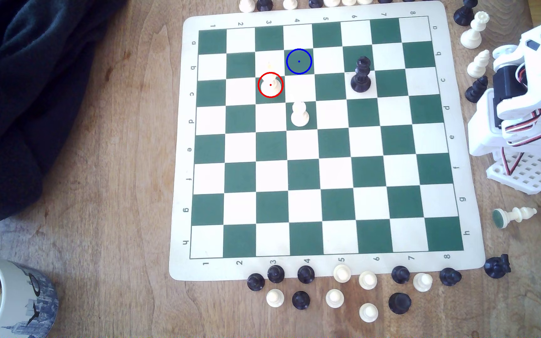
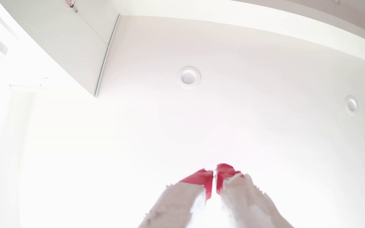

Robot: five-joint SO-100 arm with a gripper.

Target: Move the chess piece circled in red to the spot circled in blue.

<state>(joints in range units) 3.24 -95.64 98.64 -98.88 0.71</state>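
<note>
Cream piece [image 1: 270,84] upright, tip toward board's far edge; claw [image 2: 214,173] pinched together, empty.

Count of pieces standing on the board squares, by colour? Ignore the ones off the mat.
White: 2 (red-circled piece, pawn)
Black: 1 (tall black piece)
Total: 3
</note>
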